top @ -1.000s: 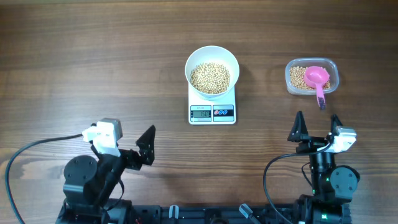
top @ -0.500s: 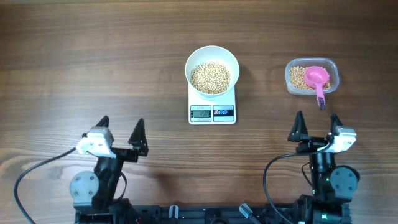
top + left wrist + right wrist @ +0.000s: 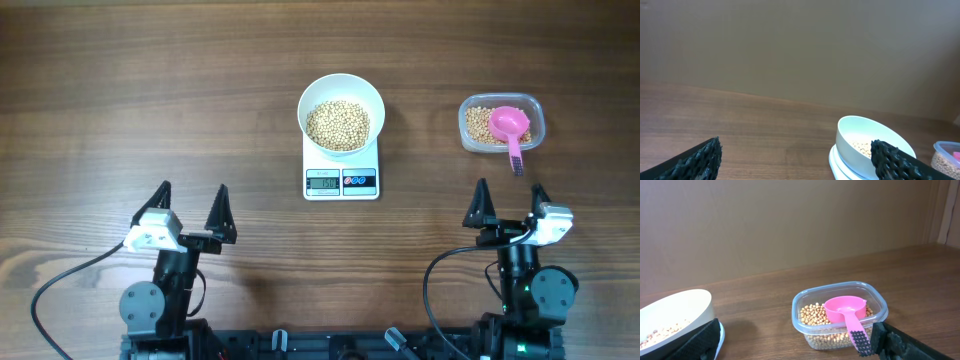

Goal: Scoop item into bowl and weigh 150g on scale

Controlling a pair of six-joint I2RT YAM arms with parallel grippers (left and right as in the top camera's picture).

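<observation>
Brown table (image 3: 150, 80) carries the scale (image 3: 341, 180), numbers too tiny to read. Left gripper (image 3: 192, 188) and right gripper (image 3: 510, 186) gape empty.

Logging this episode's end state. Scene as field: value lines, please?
bowl: white bowl sits on the scale, holding beans
scale display: lit, digits too small to read
tub: clear tub right of the scale, beans inside
scoop: pink scoop lies in the tub, handle over its near rim
left gripper: open, empty
right gripper: open, empty, just short of the scoop handle
</observation>
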